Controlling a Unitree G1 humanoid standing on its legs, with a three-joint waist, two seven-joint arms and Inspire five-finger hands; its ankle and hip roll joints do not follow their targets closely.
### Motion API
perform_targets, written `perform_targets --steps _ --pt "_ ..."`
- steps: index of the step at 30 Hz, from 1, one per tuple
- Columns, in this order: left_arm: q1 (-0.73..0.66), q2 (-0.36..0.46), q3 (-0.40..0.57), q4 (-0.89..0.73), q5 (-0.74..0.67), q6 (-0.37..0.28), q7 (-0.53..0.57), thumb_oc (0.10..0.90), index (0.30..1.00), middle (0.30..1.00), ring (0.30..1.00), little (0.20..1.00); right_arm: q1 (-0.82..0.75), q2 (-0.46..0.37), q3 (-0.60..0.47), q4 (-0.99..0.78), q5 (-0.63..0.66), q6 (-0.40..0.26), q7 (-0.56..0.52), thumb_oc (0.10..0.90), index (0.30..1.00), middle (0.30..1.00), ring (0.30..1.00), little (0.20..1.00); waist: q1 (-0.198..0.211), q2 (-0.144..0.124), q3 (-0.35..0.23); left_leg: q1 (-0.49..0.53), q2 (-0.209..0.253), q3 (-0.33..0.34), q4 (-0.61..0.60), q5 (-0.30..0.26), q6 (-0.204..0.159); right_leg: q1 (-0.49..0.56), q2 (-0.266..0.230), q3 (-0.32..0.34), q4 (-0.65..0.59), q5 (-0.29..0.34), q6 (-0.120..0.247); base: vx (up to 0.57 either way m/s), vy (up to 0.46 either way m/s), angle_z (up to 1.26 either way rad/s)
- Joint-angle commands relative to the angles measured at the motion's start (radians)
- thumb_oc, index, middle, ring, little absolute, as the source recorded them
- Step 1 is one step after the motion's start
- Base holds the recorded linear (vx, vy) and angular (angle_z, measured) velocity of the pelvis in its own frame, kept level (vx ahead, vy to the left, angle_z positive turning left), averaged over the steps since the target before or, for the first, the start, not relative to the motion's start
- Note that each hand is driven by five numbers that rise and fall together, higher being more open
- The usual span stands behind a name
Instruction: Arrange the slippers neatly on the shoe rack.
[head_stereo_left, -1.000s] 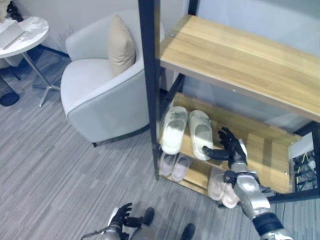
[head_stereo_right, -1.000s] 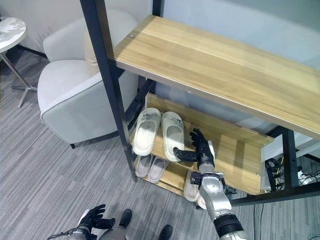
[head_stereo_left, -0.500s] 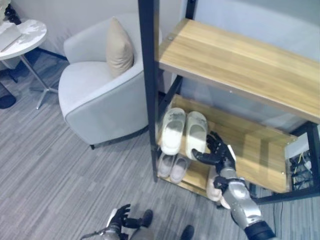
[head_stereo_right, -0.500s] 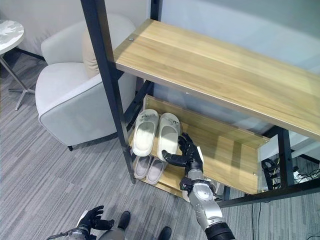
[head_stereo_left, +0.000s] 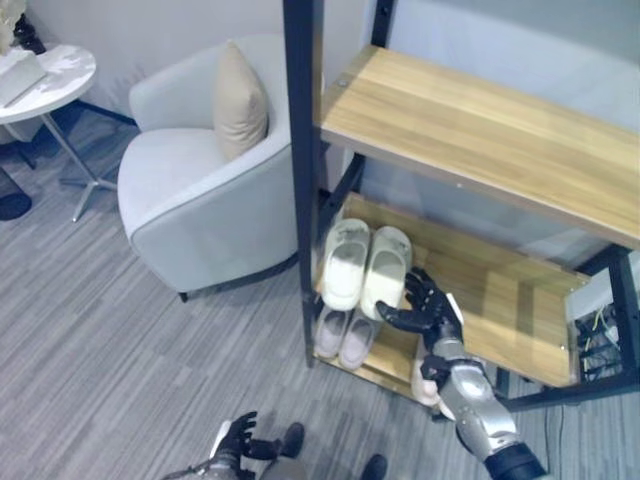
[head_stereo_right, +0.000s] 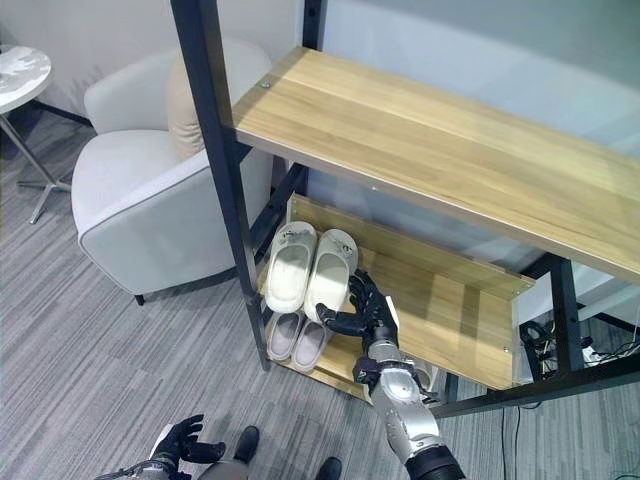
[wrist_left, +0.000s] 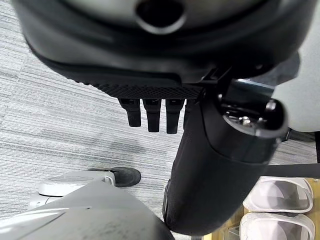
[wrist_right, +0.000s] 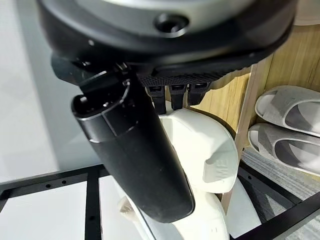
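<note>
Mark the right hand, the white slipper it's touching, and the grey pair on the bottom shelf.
right hand (head_stereo_right: 372, 318), right eye view, back of the palm.
white slipper (head_stereo_left: 384, 265), left eye view, its strap.
grey pair (head_stereo_right: 295, 339), right eye view, the insoles.

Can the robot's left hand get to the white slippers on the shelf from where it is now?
Probably not. The left hand hangs low over the floor, apart from the shoe rack; the right hand already rests against the white slippers.

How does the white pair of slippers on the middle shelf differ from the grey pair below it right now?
The white pair lies on the middle shelf; the grey pair lies on the bottom shelf. The white pair looks larger and chunkier, the grey pair smaller and flatter. The right hand touches the white pair's right slipper with straight fingers; nothing touches the grey pair. Both pairs lie side by side at the rack's left end.
</note>
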Motion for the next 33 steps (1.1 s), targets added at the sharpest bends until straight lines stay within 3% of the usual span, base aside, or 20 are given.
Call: perform_targets --steps 1,12,22,29,33 --pt "-0.002 -0.066 -0.044 0.081 0.022 -0.008 0.011 0.800 0.900 0.900 0.900 0.900 -0.029 -0.044 0.014 -0.217 0.000 -0.079 0.061 0.800 0.900 0.900 0.900 0.900 -0.006 -0.003 -0.037 0.042 -0.004 0.074 -0.008 -0.094 0.000 0.035 -0.030 0.025 0.031 -0.081 0.060 0.00 0.000 0.00" --pt "0.003 -0.077 -0.018 0.074 0.024 -0.027 -0.033 0.800 0.900 0.900 0.900 0.900 0.169 -0.179 -0.124 -0.413 -0.070 -0.097 0.174 0.800 0.900 0.900 0.900 0.900 -0.076 0.020 -0.053 0.056 0.007 0.108 -0.008 -0.092 -0.006 0.032 -0.025 0.057 0.033 -0.080 0.060 -0.01 -0.015 -0.10" --pt "0.005 -0.095 -0.008 0.110 0.034 -0.049 -0.097 0.800 0.900 0.900 0.900 0.900 0.372 -0.340 -0.127 -0.500 -0.025 -0.072 0.414 0.800 0.900 0.900 0.900 0.900 -0.143 0.045 -0.066 0.077 0.023 0.152 -0.008 -0.088 -0.012 0.030 -0.011 0.106 0.022 -0.075 0.059 -0.02 -0.030 -0.18" --pt "0.003 -0.106 -0.020 0.118 0.027 -0.059 -0.124 0.800 0.900 0.900 0.900 0.900 0.464 -0.433 -0.130 -0.420 -0.185 -0.066 0.461 0.800 0.900 0.900 0.900 0.900 -0.184 0.062 -0.069 0.090 0.033 0.175 -0.008 -0.084 -0.019 0.034 0.001 0.131 0.019 -0.077 0.056 -0.02 -0.029 -0.14" --pt "0.000 -0.117 -0.037 0.113 0.034 -0.057 -0.127 0.800 0.900 0.900 0.900 0.900 0.440 -0.452 -0.104 -0.238 -0.416 -0.081 0.394 0.800 0.900 0.900 0.900 0.900 -0.195 0.074 -0.068 0.098 0.042 0.191 -0.008 -0.082 -0.021 0.035 0.007 0.146 0.012 -0.077 0.055 -0.02 -0.024 -0.13"
